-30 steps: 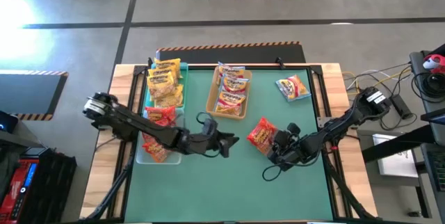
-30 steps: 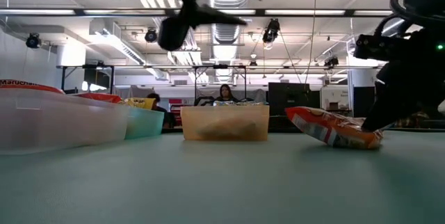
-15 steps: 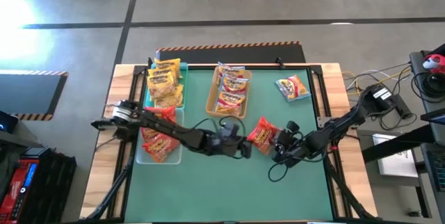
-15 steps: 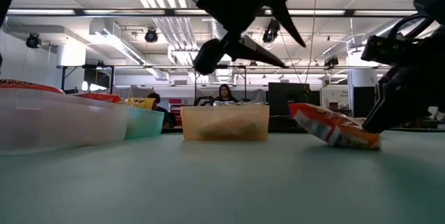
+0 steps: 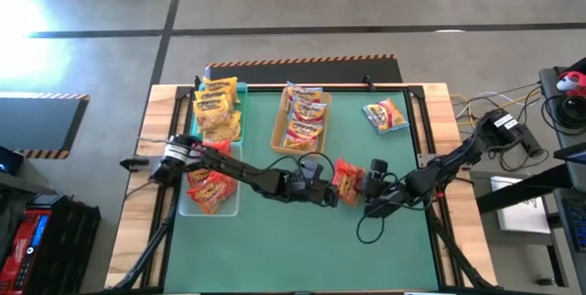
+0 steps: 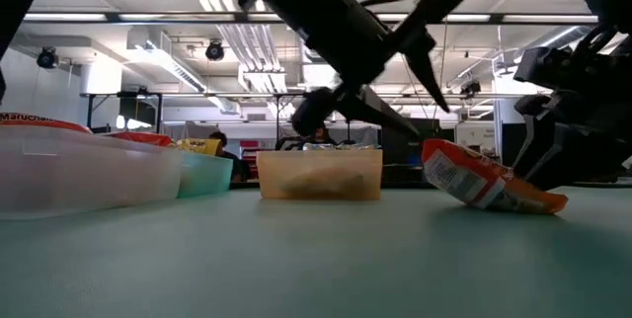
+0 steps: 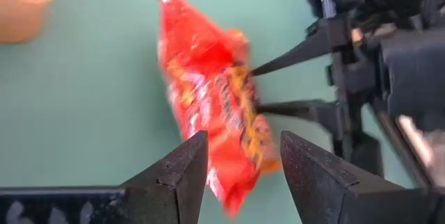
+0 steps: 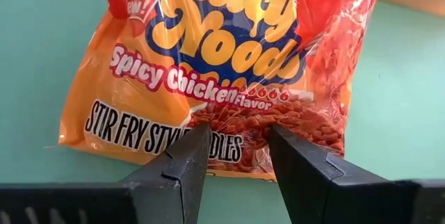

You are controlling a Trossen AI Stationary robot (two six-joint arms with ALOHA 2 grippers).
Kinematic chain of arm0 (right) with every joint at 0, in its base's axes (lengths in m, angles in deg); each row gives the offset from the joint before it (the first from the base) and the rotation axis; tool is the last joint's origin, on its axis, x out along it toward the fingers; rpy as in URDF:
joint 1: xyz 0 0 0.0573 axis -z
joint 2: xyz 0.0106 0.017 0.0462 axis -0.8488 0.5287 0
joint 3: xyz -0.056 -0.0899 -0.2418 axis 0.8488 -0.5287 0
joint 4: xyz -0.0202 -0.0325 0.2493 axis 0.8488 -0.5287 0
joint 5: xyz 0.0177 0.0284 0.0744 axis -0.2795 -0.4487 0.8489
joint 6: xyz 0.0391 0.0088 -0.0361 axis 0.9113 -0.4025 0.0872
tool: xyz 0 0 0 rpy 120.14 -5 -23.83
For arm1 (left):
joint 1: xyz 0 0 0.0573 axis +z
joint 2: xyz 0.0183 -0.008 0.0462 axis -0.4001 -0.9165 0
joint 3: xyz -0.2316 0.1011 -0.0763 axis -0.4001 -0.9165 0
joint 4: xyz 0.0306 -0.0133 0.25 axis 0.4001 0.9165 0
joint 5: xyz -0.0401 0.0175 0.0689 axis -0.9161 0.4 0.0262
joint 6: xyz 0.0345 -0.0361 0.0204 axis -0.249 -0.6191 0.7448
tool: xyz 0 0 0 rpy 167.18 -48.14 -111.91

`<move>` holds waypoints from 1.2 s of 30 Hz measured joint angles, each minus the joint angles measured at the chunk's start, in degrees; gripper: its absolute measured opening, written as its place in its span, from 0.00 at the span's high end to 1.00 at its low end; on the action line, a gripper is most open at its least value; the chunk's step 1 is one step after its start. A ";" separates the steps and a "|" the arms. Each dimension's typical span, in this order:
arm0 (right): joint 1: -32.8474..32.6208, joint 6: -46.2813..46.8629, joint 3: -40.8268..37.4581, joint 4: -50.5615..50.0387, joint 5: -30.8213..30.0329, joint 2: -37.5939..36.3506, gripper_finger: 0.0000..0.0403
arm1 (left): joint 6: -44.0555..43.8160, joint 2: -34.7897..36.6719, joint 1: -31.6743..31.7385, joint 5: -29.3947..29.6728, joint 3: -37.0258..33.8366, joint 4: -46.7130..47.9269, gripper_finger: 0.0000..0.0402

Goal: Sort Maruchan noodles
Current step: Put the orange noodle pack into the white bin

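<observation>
A red-and-orange Maruchan noodle packet [image 5: 346, 180] lies tilted on the green table between my two grippers. My left gripper [image 5: 330, 192] is open just to the packet's left and hovers above its raised end [image 6: 439, 155]. In the left wrist view its fingers stand on either side of that end without touching it. My right gripper [image 5: 364, 188] is open at the packet's right edge. Yellow packets fill the teal tray [image 5: 240, 112], mostly whitish ones the tan tray [image 5: 276, 130], red ones the clear tray [image 5: 183, 205]. My right gripper comes slanting down from the table's right side, and its open fingers [image 8: 188, 161] lie over the packet's right-hand edge [image 8: 240, 160]. That edge [image 6: 548, 199] is down on the table and the opposite end is raised. Whether the fingers press it, I cannot tell.
One more packet [image 5: 385, 114] lies loose at the far right of the table. The three trays stand along the far and left parts. Open green surface lies toward the near edge. Cables and equipment sit beyond the right edge.
My left gripper has travelled toward the table's right edge and down, from beside the clear tray to the red packet, staying open. My right gripper has rolled about its wrist and sunk a little. The packet's raised end has tipped slightly higher.
</observation>
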 joint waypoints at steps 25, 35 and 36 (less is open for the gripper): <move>-0.09 -4.49 -0.76 6.32 3.69 0.11 0.63 | -0.17 -4.64 3.37 -9.49 0.66 -4.43 0.38; -0.09 -4.49 -1.07 7.93 3.73 0.11 0.63 | -0.31 -6.73 4.70 -10.90 0.68 -7.02 0.38; -0.09 -4.49 -1.05 7.93 3.73 0.12 0.63 | -0.25 -6.79 4.75 -10.90 0.68 -7.59 0.38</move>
